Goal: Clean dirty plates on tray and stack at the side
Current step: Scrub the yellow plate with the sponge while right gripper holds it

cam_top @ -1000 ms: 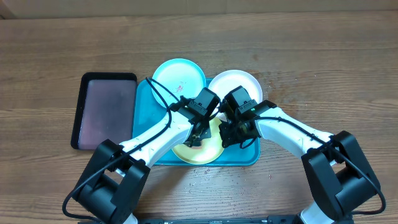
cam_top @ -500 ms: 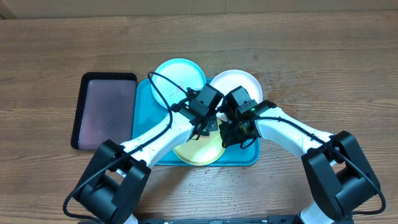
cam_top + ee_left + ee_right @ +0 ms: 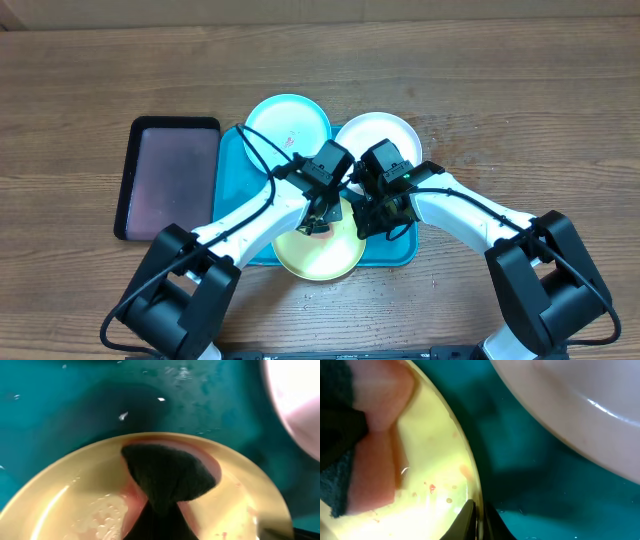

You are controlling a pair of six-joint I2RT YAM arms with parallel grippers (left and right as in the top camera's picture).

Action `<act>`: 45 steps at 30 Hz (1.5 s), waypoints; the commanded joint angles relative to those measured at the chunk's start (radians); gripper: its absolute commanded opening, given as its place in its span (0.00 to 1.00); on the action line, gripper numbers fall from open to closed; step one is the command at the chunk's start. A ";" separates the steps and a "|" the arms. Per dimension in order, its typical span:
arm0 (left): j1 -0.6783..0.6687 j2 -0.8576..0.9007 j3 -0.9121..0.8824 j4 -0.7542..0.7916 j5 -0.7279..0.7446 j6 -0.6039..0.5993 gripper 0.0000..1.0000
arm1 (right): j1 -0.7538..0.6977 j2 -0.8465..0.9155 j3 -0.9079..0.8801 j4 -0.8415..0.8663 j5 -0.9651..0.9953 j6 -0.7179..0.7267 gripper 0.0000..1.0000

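Yellow-green plate [image 3: 318, 256] slid nearer, under left hand [image 3: 318, 223] pinching sponge [image 3: 167, 472], right hand [image 3: 374, 224] clamping its rim

My left arm [image 3: 250, 215] and right arm [image 3: 465, 208] are smooth white shells, each with a chunky black shoulder joint and a boxy black wrist block. A thin black cable [image 3: 252, 150] loops just beside the left wrist block [image 3: 330, 163], and the block next to it carries a small green spot [image 3: 408, 172]. My left hand [image 3: 318, 222] and right hand [image 3: 375, 222] are black and tapering.
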 commanded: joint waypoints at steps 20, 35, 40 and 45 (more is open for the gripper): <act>-0.079 -0.031 0.007 -0.018 0.172 -0.142 0.04 | 0.008 0.008 -0.012 -0.013 0.050 -0.018 0.07; 0.045 -0.060 0.008 -0.115 -0.018 -0.094 0.04 | 0.008 0.008 -0.012 -0.019 0.050 -0.018 0.08; 0.089 -0.143 0.008 -0.111 0.002 0.024 0.04 | 0.008 0.008 -0.012 -0.024 0.049 -0.017 0.11; 0.127 -0.262 0.008 -0.112 0.001 0.153 0.04 | 0.008 0.008 -0.012 -0.035 0.030 -0.018 0.23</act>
